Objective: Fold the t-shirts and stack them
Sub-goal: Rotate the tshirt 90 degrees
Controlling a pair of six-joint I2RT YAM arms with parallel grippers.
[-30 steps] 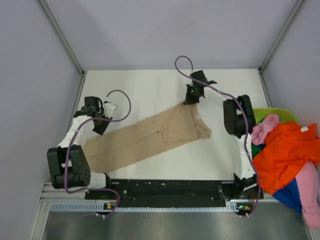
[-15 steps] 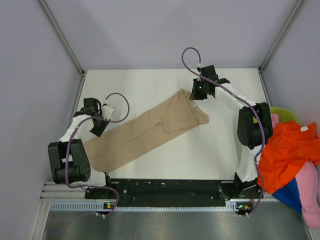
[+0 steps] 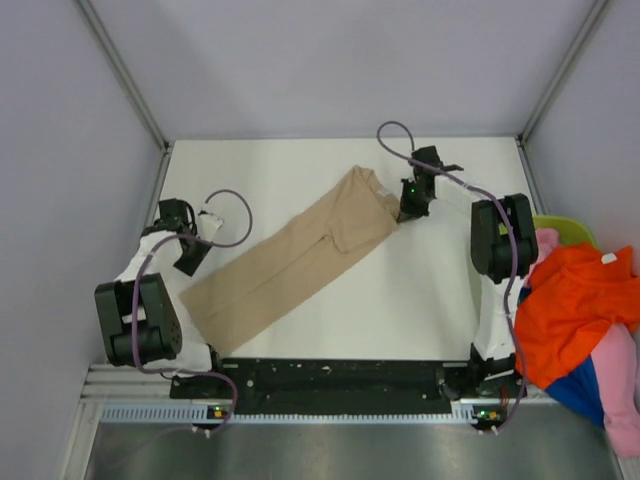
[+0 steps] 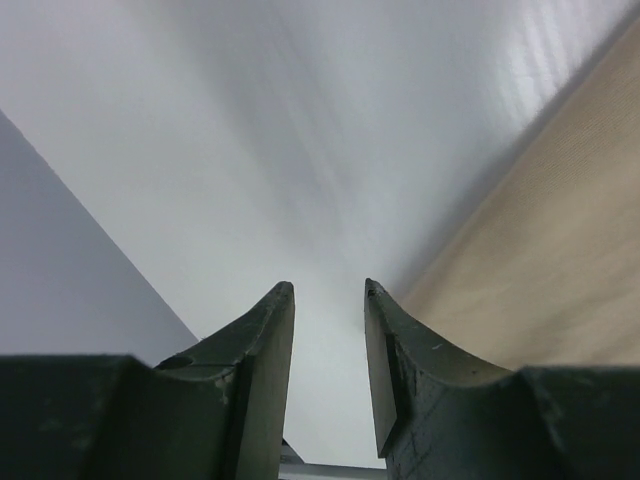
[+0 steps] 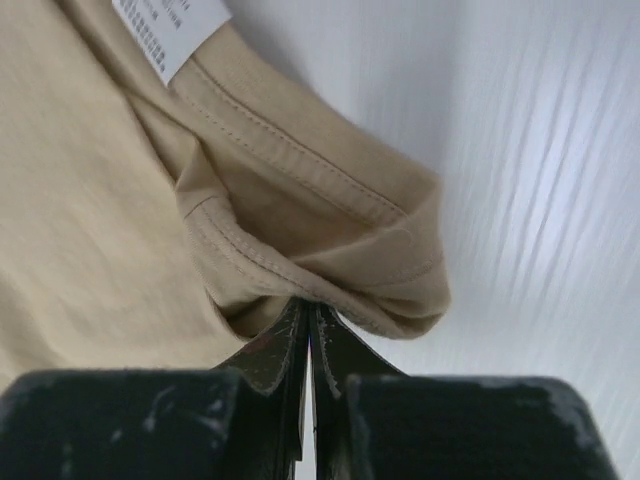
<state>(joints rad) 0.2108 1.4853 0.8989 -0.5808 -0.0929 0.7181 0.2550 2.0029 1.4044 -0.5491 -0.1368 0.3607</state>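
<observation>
The tan t-shirt (image 3: 290, 262) lies in a long diagonal strip from the near left to the far middle of the table. My right gripper (image 3: 404, 213) is shut on the bunched hem at its far right end, seen close up in the right wrist view (image 5: 309, 303) with the tan cloth (image 5: 330, 230) and its white label (image 5: 165, 25). My left gripper (image 3: 191, 263) is open and empty just left of the shirt's near end; the left wrist view (image 4: 328, 290) shows the tan cloth (image 4: 550, 250) beside its right finger. The orange (image 3: 565, 305), pink (image 3: 620, 385) and blue (image 3: 575, 392) t-shirts lie piled at the right.
A lime-green basket (image 3: 562, 224) holds the pile beyond the table's right edge. Grey walls enclose the white table (image 3: 270, 175) on three sides. The black base rail (image 3: 330, 375) runs along the near edge.
My right gripper has moved right and nearer, the shirt's right end has moved left and farther away, and the folded-over far part has drawn into a straighter strip. My left gripper has shifted slightly left, away from the cloth.
</observation>
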